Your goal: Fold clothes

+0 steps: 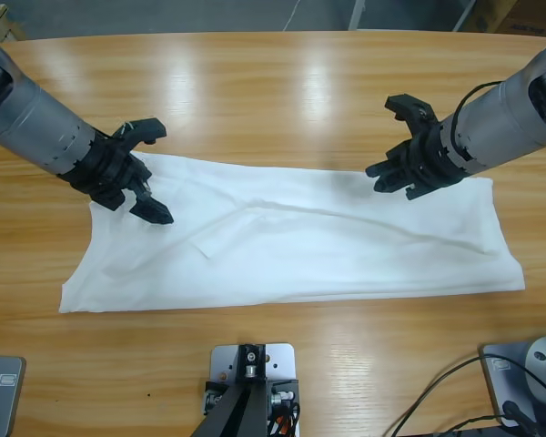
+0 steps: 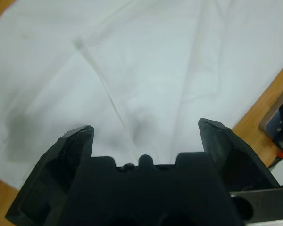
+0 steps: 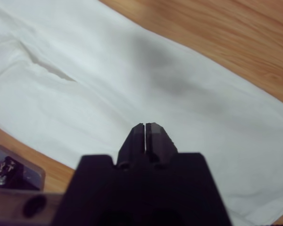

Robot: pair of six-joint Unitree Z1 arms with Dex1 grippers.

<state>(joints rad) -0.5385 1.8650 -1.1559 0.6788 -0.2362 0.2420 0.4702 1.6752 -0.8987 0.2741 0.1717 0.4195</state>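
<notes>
Across the wooden tabletop [image 1: 282, 82] lay a folded white T-shirt [image 1: 291, 241]; left claw [image 1: 141, 173] released above it, right claw [image 3: 145, 129] apparently clenched, empty.

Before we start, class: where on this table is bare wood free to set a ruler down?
Bare table runs beyond the T-shirt at its far edge, between the two arms, and along the near side in front of its hem. Crowded: both ends of that far edge, where the left claw and right claw hover.
</notes>
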